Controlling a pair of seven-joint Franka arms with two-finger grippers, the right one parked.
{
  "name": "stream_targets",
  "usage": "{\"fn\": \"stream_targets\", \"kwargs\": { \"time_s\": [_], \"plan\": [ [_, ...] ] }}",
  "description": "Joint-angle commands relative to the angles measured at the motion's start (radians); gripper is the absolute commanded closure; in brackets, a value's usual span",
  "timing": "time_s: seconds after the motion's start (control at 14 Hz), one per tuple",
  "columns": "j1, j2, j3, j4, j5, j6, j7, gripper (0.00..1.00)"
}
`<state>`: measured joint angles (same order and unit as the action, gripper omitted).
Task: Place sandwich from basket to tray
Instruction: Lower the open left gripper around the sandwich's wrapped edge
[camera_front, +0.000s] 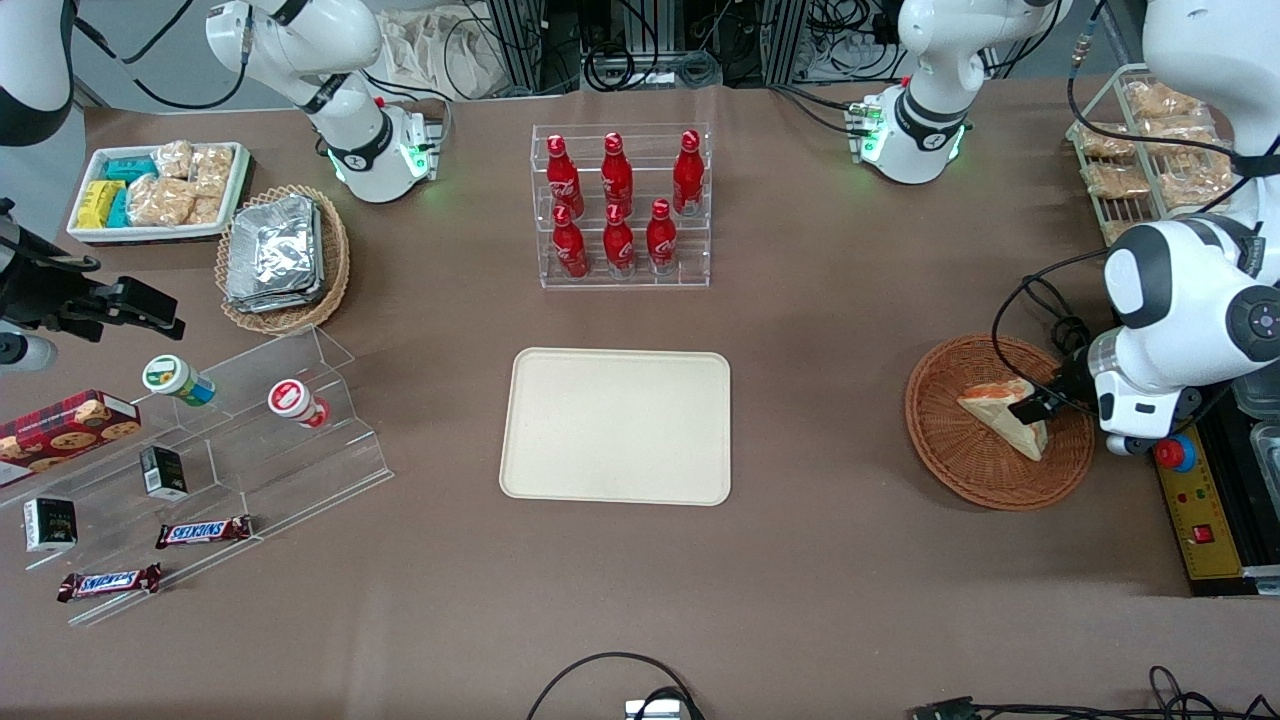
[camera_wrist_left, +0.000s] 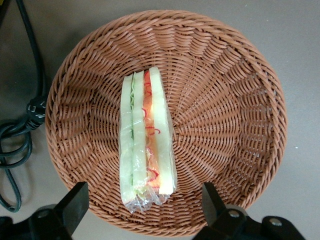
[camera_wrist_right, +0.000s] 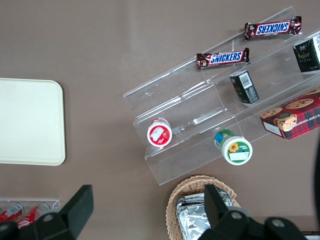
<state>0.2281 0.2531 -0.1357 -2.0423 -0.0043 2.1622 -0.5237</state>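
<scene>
Brown tabletop (camera_front: 820, 400) near the working arm's edge holds the basket (camera_wrist_left: 235, 100), where the wrapped sandwich (camera_wrist_left: 147, 140) stands on edge, soft and crushable, best pinched lightly across its bread faces by the spread-open gripper (camera_wrist_left: 145, 210) above.

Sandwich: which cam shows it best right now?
Left wrist view. The sandwich lies fully visible in the basket, filling layers clear, the open gripper above it. The front view shows it small, partly covered by the gripper. The right wrist view doesn't show it.

A robotics lab: cable tangles (camera_front: 640, 50) and metal framing back a brown-clothed table (camera_front: 850, 330) of staged snacks.
</scene>
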Motion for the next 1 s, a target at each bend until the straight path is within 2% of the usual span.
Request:
{"fn": "stream_targets", "kwargs": {
  "time_s": [0.0,0.29,0.93],
  "plan": [
    [0.026,-0.032,-0.005,-0.061,-0.019,0.051,-0.006,0.00],
    [0.031,-0.037,-0.005,-0.137,-0.019,0.160,-0.004,0.00],
    [0.034,-0.026,-0.005,-0.160,-0.048,0.180,-0.004,0.00]
  ]
}}
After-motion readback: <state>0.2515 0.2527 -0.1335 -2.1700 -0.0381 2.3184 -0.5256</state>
